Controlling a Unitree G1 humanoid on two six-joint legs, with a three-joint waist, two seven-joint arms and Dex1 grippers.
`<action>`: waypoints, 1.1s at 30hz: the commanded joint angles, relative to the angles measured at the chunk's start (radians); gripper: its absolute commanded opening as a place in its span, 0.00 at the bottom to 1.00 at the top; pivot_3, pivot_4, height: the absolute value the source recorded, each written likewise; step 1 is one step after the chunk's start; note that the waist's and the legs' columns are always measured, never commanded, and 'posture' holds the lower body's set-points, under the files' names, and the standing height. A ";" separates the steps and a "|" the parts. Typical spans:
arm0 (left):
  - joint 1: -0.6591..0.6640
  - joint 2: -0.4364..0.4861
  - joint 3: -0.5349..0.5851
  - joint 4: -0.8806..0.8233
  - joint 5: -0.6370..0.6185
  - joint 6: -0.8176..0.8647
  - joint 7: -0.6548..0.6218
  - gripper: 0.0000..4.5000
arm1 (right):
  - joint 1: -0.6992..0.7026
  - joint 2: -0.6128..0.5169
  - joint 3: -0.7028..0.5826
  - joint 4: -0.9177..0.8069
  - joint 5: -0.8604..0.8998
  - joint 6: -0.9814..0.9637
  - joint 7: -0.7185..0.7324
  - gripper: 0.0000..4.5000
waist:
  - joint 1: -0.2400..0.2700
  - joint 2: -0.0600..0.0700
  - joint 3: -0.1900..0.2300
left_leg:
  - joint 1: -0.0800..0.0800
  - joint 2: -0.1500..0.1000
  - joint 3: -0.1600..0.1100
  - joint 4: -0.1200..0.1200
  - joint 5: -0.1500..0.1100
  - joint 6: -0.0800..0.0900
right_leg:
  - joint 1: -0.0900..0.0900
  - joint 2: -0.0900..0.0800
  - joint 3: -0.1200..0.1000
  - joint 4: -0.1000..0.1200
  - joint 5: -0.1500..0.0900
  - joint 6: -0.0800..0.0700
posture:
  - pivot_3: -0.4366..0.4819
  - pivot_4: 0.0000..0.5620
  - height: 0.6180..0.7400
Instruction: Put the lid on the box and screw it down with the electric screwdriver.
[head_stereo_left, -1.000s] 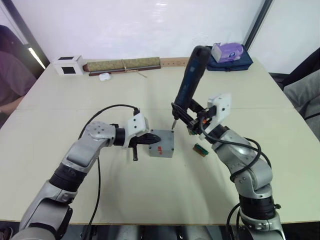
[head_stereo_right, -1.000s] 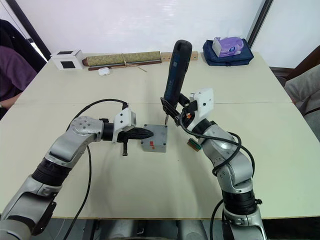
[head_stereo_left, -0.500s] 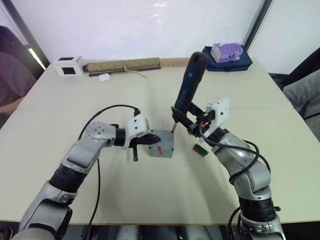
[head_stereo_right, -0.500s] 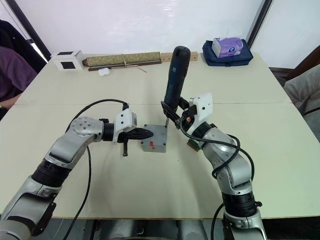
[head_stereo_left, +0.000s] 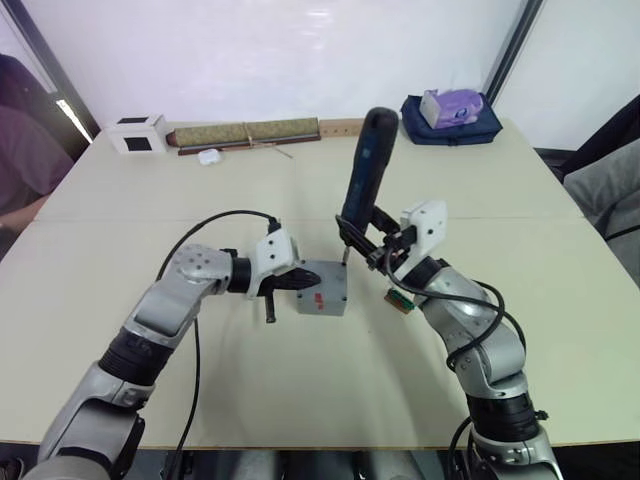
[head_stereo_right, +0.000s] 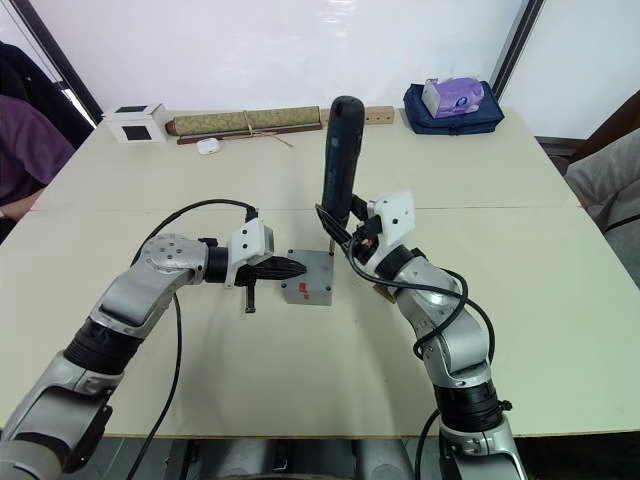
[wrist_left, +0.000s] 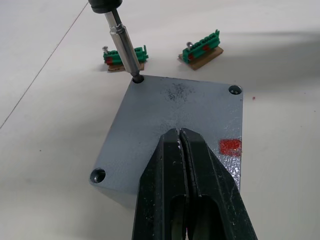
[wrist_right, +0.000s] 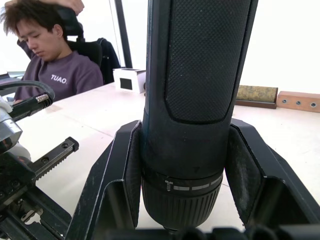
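Screwdriver (head_stereo_left: 362, 170) now upright, bit in lid (wrist_left: 175, 125) corner hole, R fingers (wrist_right: 120, 180) gripping; L fingers (wrist_left: 185, 185) closed on lid; green screw holders nearby.

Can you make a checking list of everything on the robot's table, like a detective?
Surface: beige table, bare in front.
Job's things: lid on the box; electric screwdriver upright, its bit in a corner screw hole.
Clutter: two green screw holders; white cube; long brown bar; tissue pack on a blue bag.
Grippers: left gripper fingers shut, pressing on lid; right gripper grips the screwdriver.
Cables: black cable over the left arm.
Surroundings: person seated beside the table.
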 joint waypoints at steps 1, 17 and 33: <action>0.030 0.002 -0.035 0.011 0.023 0.034 -0.011 0.00 | 0.047 -0.026 0.066 0.043 -0.041 0.084 0.006 0.39 | 0.000 -0.003 -0.007 | 0.002 0.000 0.000 0.000 0.000 0.001 | 0.001 0.000 0.000 0.000 0.000 0.000 | 0.48 0.27 1.00; 0.052 -0.007 -0.033 0.023 0.034 0.030 -0.007 0.00 | 0.051 0.006 0.075 0.103 -0.068 0.082 -0.009 0.39 | -0.001 -0.009 -0.028 | 0.020 0.002 0.000 -0.005 -0.005 0.007 | 0.020 0.001 0.000 -0.005 -0.004 -0.003 | 0.48 0.27 1.00; 0.063 -0.010 -0.037 0.010 0.033 0.035 -0.006 0.00 | 0.069 -0.001 0.080 0.108 -0.086 0.068 -0.001 0.39 | 0.000 -0.010 -0.032 | 0.021 0.003 0.000 -0.006 -0.005 0.008 | 0.021 0.001 -0.001 -0.007 -0.006 -0.006 | 0.48 0.27 1.00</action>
